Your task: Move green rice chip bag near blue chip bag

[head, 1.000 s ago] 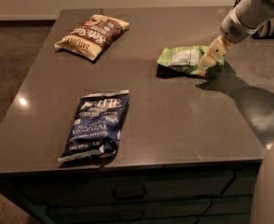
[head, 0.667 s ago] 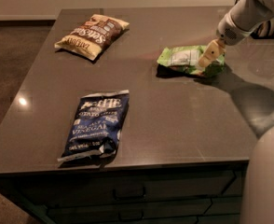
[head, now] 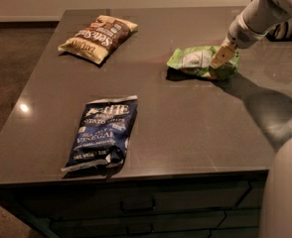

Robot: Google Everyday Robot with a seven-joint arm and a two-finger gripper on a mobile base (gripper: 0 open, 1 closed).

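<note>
The green rice chip bag lies on the dark counter at the right rear. My gripper comes down from the upper right and rests on the bag's right end. The blue chip bag lies flat near the counter's front left edge, well apart from the green bag.
A brown and yellow chip bag lies at the rear left of the counter. The counter's front edge has drawers below. Part of my white body fills the lower right corner.
The gripper and the green bag have stayed almost in place; the bag's position on the counter looks unchanged.
</note>
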